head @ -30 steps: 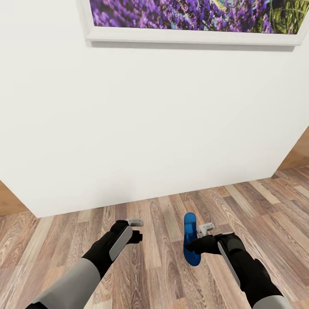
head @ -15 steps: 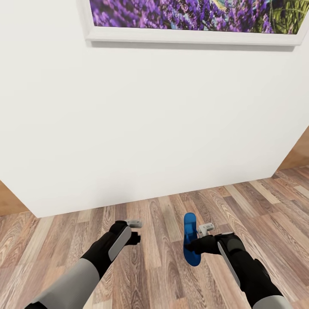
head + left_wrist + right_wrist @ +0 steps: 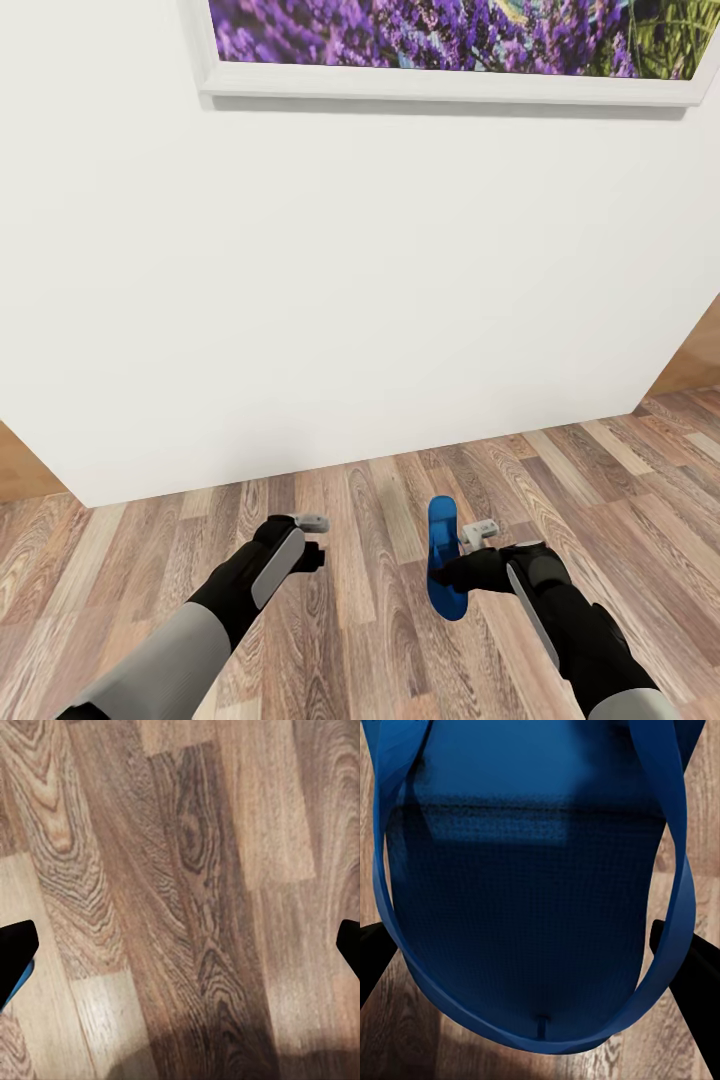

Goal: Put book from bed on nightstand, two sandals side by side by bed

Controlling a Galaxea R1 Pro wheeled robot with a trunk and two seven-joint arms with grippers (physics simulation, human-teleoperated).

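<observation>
One sandal [image 3: 446, 562] is held by the right gripper [image 3: 462, 570], whose fingers are closed on it above the wooden floor [image 3: 380, 640], near the white wall [image 3: 350, 300]. Almost nothing has changed in the last second; only the left gripper [image 3: 316, 542] has sunk slightly, with its fingers apart and empty. I judge the robot pauses before carrying the sandal to the bed.

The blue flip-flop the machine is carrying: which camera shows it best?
The right wrist view: the sandal spans it, sole and thong straps plain, between the right gripper's dark fingertips. The head view shows the whole sandal small, from above, above the wood floor. The left wrist view catches a blue sliver at its edge.
</observation>
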